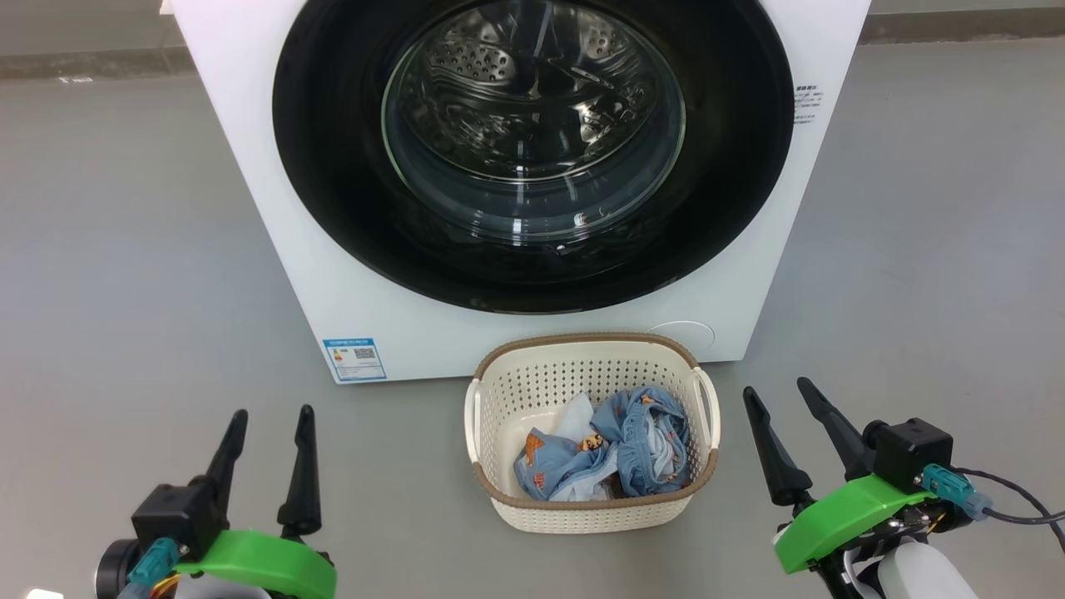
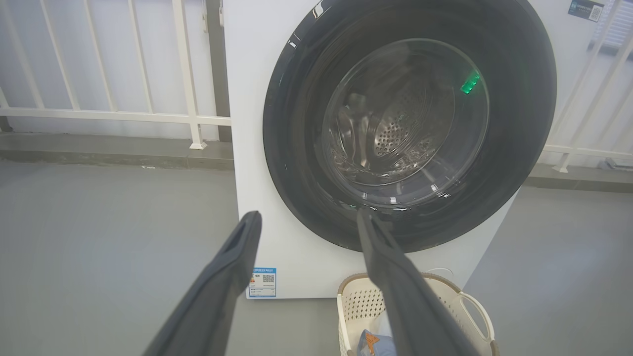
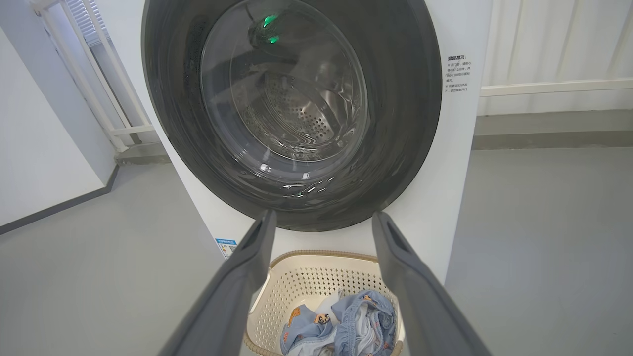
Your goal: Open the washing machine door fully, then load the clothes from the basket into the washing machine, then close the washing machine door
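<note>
The white washing machine (image 1: 274,216) stands ahead with its round black-rimmed door (image 1: 333,166) shut flat against the front; the steel drum shows through the glass. On the floor before it sits the cream basket (image 1: 582,503) with light-blue clothes (image 1: 616,453) bunched inside. My left gripper (image 1: 271,413) hovers open at the lower left, well left of the basket. At the lower right my right gripper (image 1: 775,388) is open too, just right of the basket. The door (image 2: 296,163) and basket (image 2: 474,316) appear past the left fingers; door (image 3: 410,123), basket (image 3: 306,282) and clothes (image 3: 346,321) past the right ones.
Grey floor (image 1: 125,274) stretches to both sides of the machine. A white railing (image 2: 123,116) runs along a low kerb behind the machine's left side. A white wall panel (image 3: 39,148) stands to the left in the right wrist view.
</note>
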{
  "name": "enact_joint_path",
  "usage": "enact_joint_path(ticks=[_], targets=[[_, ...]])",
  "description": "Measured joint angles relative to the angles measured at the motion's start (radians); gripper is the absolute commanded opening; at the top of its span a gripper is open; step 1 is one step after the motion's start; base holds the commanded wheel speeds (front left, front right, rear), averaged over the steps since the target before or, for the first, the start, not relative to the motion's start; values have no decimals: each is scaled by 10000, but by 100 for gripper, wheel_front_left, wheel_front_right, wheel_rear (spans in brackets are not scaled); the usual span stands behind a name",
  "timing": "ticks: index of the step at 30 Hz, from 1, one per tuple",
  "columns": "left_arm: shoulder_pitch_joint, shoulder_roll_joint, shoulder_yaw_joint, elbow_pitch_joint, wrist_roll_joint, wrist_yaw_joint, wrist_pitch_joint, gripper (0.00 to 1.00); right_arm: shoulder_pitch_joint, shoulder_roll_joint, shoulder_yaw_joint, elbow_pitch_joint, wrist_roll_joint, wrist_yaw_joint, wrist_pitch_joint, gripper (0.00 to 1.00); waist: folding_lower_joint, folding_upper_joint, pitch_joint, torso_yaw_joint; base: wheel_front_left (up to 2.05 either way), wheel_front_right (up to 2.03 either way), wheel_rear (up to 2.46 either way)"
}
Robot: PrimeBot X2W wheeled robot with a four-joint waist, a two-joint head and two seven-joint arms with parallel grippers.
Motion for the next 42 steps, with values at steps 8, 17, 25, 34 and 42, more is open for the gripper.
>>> enact_joint_path(ticks=[8, 17, 25, 34, 42], targets=[[0, -6, 38, 0, 0, -2, 0, 100, -3, 10, -6, -50, 0, 0, 0, 100, 0, 0, 11, 3, 0, 0, 0], [-2, -17, 96, 10, 0, -4, 0, 100, -10, 10, -54, -42, 0, 0, 0, 100, 0, 0, 29, -10, 0, 0, 0], [-2, -19, 123, 4, -2, -44, 0, 100, -99, 10, -79, -35, 0, 0, 0, 100, 0, 0, 46, -39, 0, 0, 0], [-4, -19, 115, 61, -4, -44, 0, 100, -99, 10, -127, -38, 0, 0, 0, 100, 0, 0, 68, -35, 0, 0, 0], [-11, -19, 123, 176, 56, -44, 0, 100, -100, 25, -136, -38, 2, 0, 0, 100, 0, 0, 87, -28, 26, 26, -51]])
